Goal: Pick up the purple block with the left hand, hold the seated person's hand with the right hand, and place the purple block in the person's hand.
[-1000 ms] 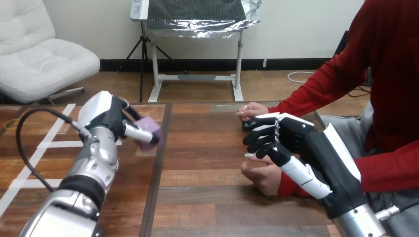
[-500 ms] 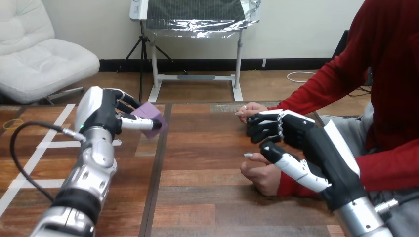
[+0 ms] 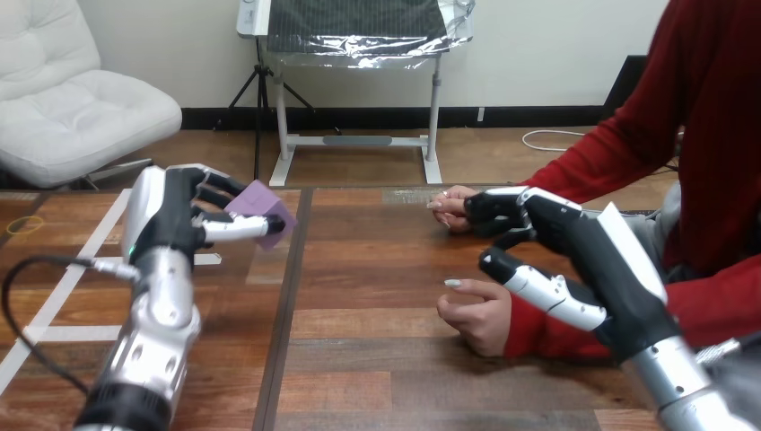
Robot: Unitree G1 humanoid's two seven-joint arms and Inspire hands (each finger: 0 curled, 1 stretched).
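The pick-up looked done. The left hand (image 3: 170,220) had its fingers and thumb curled round the purple block (image 3: 258,208), which stuck out on that hand's inner side and appeared to be lifted off the tabletop (image 3: 377,359).

The step in hand seemed to be the second one, taking hold of the person's hand. The right hand (image 3: 547,233) was drawing back to the right, its fingers opening, and in the view just at its tip was the person's farther hand (image 3: 449,205), which lay on the tabletop. Whether the two were touching could not be told, but the right hand had not closed on it. The person's nearer hand (image 3: 480,316) rested as a loose fist on the wood, below the right hand and a little to its inner side, apart from it.

Neither of the person's hands lay palm up. The next move therefore probably called for the right hand to settle a clear hold on one of them. That hand would need to turn open before the block could be carried across from the left.

The tabletop was dark wooden planking with a seam running away from the robot just inside the left hand. White tape lines (image 3: 54,296) crossed the wood on that hand's outer side. The stretch of wood between the two robot hands was bare, so the block had a free path across.
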